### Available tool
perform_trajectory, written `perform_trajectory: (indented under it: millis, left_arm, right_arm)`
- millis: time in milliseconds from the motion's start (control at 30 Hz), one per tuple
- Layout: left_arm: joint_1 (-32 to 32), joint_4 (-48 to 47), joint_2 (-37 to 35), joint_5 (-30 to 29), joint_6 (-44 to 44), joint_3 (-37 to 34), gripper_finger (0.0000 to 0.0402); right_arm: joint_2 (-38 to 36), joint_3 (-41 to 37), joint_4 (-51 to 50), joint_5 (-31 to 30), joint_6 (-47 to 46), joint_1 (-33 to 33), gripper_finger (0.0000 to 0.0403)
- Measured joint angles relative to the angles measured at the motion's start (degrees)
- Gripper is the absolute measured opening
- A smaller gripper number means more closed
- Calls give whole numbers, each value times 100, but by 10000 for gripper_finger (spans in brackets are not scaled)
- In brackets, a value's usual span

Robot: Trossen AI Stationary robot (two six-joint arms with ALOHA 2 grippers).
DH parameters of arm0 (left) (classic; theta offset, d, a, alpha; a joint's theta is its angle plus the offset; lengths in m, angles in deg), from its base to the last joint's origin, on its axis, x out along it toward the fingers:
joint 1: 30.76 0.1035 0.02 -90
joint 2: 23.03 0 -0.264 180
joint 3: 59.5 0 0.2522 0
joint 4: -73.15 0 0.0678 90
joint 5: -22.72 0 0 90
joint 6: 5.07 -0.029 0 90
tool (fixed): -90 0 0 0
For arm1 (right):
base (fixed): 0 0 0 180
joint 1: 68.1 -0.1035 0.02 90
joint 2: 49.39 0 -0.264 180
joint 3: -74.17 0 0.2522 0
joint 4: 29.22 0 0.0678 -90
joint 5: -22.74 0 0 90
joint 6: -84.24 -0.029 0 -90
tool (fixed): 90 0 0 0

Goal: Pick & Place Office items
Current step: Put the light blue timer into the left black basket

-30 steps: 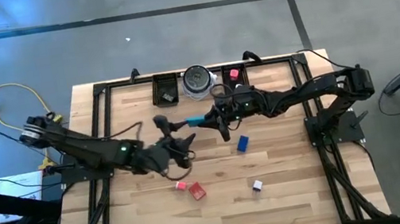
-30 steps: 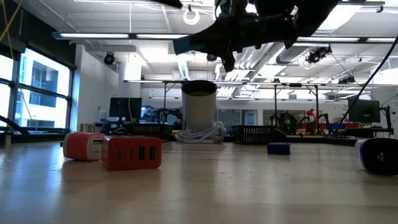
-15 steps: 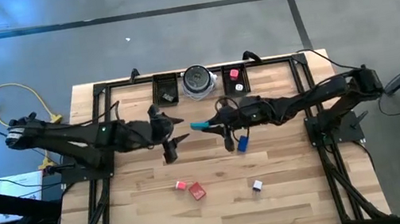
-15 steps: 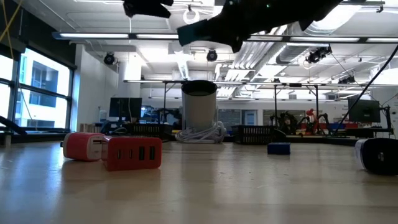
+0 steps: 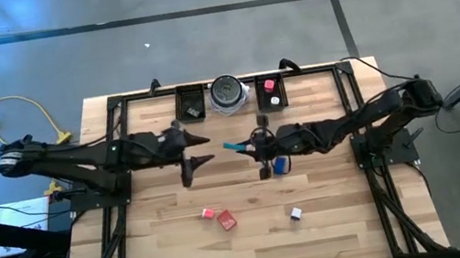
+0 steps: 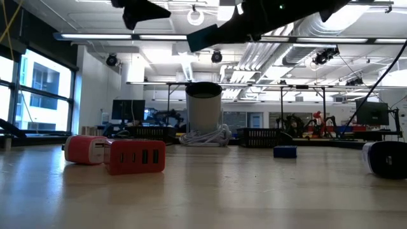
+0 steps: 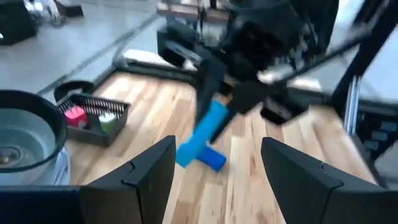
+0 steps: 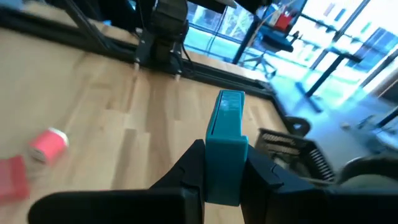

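Teal block (image 8: 225,144), long, flat-sided, clamped in right tool (image 8: 222,163)

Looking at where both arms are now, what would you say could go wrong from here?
1. The right gripper is shut on the teal piece, most of which sticks out past the fingers; it might twist or slip.
2. The open left gripper hangs close to that piece's tip, so the arms may collide.
3. The blue block lies right beside the right arm and could get knocked.

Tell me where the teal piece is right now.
The teal piece is off the table, clamped in the right gripper near table centre in the high view, facing the open left gripper, just left of the blue block.
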Motion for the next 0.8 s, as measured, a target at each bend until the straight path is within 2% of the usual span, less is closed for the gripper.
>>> perform_trajectory:
  millis: [67, 167, 300, 500, 667, 800]
  left_arm:
    - [79, 268, -265, 138, 123, -331, 230]
    - [240, 843, -568, 650, 345, -719, 230]
    - [533, 1341, -670, 1293, 748, -1055, 229]
    - [1072, 2021, -339, 2447, 1422, -1350, 229]
    - [1386, 2682, -68, 3253, 1797, -1454, 229]
    - [1582, 2935, 113, 3691, 2066, -1454, 229]
  right_arm:
    - [0, 0, 4, -228, 295, -79, 47]
    - [0, 0, 1, -420, 659, -158, 47]
    - [0, 0, 11, -639, 1281, -205, 47]
    - [36, 0, 14, -906, 2566, -270, 47]
    - [37, 0, 22, -1693, 4072, -410, 47]
    - [37, 0, 24, -1942, 4966, -439, 47]
